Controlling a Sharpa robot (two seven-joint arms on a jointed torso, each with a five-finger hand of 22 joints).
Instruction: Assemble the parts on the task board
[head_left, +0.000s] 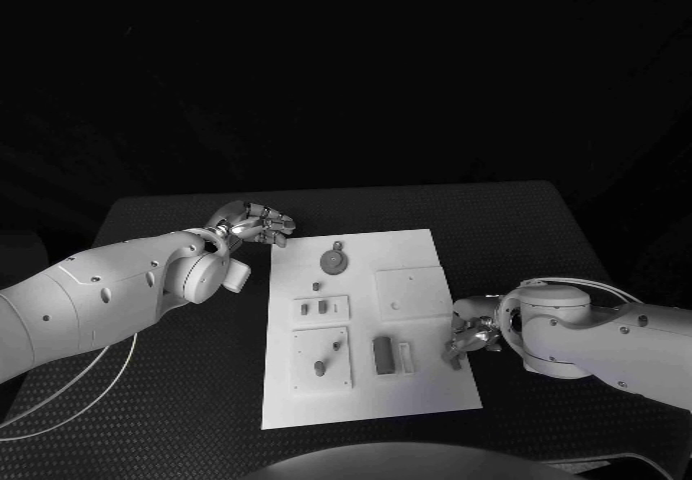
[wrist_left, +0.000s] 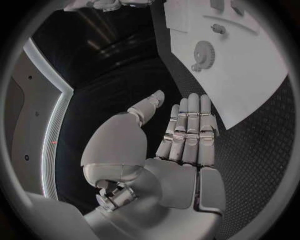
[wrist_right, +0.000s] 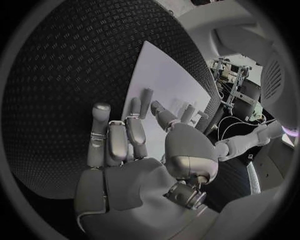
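The board (head_left: 418, 262) lay flat in the middle of the table (head_left: 173, 215), long side running away from the robot. A round gear-like part (head_left: 333, 260) sat near the board's far end, also seen in the left wrist view (wrist_left: 204, 53). A small plate with short parts (head_left: 322, 309) lay near the board's centre on the left, and a second plate with pegs (head_left: 322, 358) lay nearer the robot. A dark block (head_left: 384, 354) stood right of that plate, with a pale upright part (head_left: 408, 356) just beside it. The left hand (head_left: 255, 223) hung over the table off the board's far left corner, apart from the board; its fingers (wrist_left: 187, 127) were straight and close together, thumb apart, holding nothing. The right hand (head_left: 470, 333) was at the board's right edge, beside the pale upright part; its fingers (wrist_right: 116, 140) were bent, holding a small dark part between thumb and fingertip.
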